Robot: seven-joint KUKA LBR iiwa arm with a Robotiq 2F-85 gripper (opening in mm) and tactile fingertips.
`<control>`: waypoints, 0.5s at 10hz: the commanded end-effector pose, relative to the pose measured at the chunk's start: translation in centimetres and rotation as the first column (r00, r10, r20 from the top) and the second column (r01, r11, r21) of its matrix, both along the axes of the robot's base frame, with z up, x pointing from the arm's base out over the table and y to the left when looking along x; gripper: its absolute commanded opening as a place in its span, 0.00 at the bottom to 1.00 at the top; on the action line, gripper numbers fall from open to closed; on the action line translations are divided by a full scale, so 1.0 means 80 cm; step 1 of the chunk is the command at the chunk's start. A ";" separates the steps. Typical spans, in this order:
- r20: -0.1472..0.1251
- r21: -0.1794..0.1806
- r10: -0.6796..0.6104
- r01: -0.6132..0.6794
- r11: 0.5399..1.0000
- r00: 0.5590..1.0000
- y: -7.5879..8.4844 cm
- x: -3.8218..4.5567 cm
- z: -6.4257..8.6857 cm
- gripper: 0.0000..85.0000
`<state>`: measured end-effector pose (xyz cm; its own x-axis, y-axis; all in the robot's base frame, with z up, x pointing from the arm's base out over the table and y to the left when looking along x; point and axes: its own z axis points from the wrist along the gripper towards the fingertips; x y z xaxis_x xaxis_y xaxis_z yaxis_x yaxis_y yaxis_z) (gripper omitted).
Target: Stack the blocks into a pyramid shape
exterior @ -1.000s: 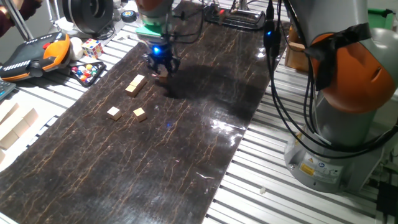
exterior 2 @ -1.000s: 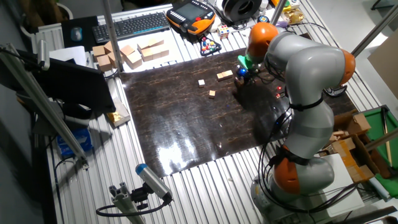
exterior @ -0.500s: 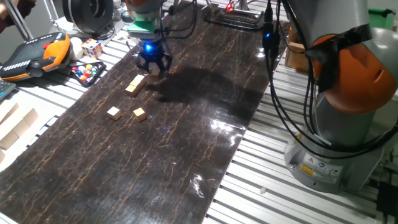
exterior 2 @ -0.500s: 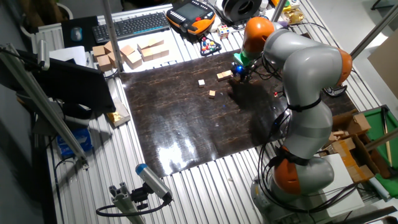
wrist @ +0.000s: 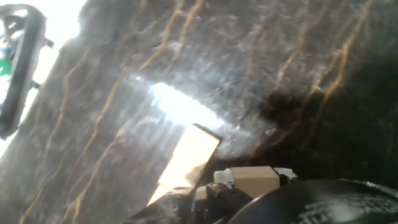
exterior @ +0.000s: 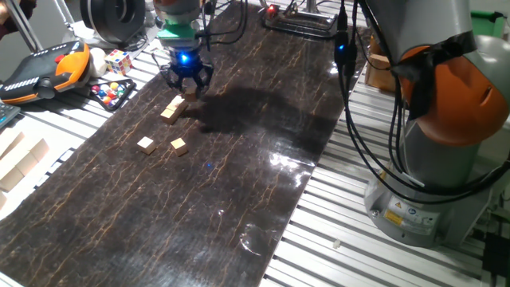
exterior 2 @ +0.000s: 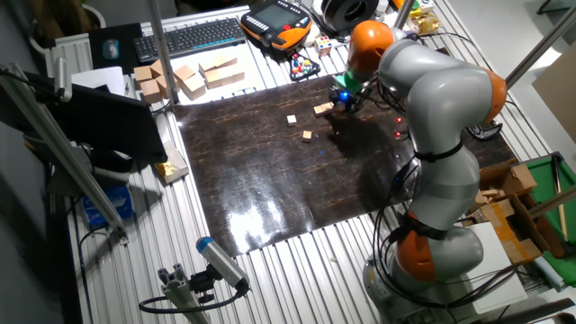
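Observation:
My gripper (exterior: pixel 187 84) hangs low over the dark mat, shut on one small tan cube (wrist: pixel 255 180), which shows between the fingers in the hand view. It is just right of and behind a short row of tan cubes (exterior: pixel 173 108) lying on the mat; the row also shows in the other fixed view (exterior 2: pixel 324 109) and as a bright slab in the hand view (wrist: pixel 189 155). Two single tan cubes (exterior: pixel 145 144) (exterior: pixel 179 146) lie apart, nearer the front. In the other fixed view the gripper (exterior 2: pixel 341 100) is beside the row. No stepped stack shows.
A multicoloured puzzle cube (exterior: pixel 118 60), a tray of coloured balls (exterior: pixel 111 92) and an orange teach pendant (exterior: pixel 48 68) lie left of the mat. Larger pale wooden blocks (exterior: pixel 20 163) sit at the far left. The robot base (exterior: pixel 446 159) and cables stand on the right.
My gripper has moved left across the mat with the cube in it, and now stands close to the row of cubes. The cubes on the mat have not moved.

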<state>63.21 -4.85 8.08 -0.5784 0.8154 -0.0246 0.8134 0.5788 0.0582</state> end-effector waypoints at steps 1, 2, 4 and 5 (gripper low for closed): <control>-0.003 -0.012 0.234 -0.234 0.972 0.972 0.003 0.003 -0.001 0.01; -0.007 -0.024 0.293 -0.293 0.956 0.956 0.004 0.009 -0.002 0.01; -0.007 -0.031 0.375 -0.375 0.926 0.927 0.006 0.017 0.001 0.01; -0.010 -0.027 0.411 -0.411 0.911 0.912 0.006 0.020 0.000 0.01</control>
